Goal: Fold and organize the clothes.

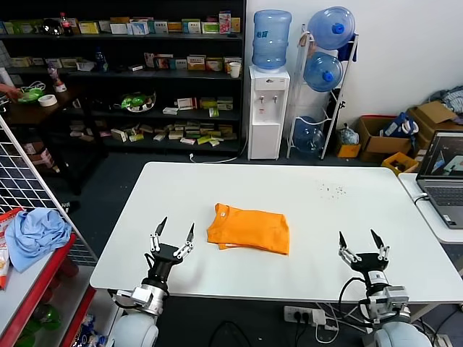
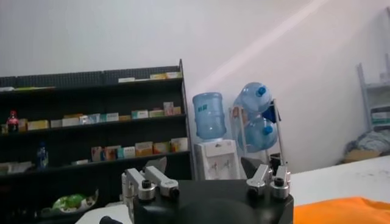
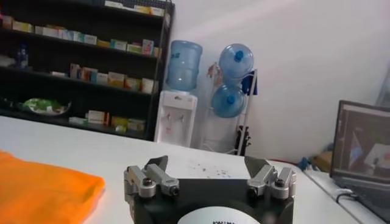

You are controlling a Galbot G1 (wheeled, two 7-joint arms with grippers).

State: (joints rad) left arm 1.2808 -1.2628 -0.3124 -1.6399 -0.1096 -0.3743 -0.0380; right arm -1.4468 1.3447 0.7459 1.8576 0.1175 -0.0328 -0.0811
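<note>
Head view is showing both arms sitting at the near edge of the white worktop (image 1: pixel 318 217), each pointing up and away. The left gripper (image 1: pixel 172 233) is hovering at the near left with its fingers spread apart and holding nothing; the right gripper (image 1: pixel 363 241) is doing the same at the near right, well apart from the cloth. Between them, toward the middle of the worktop, the orange T-shirt (image 1: pixel 249 229) is lying as a compact folded packet, edges roughly squared. Judging from that, the folding is looking finished, and the arms are standing back so as not to disturb the stack.

Hidden parts: the white lettering is not showing, presumably folded inside or underneath, and the layers beneath the top panel cannot be counted. Each wrist view is catching only a slice of the shirt. Farther off, a laptop (image 1: pixel 443 173) is being cut by the right edge, a light blue cloth (image 1: pixel 36 233) is resting on a red rack at the left, and a water dispenser (image 1: pixel 268 108) is standing by the far wall.
</note>
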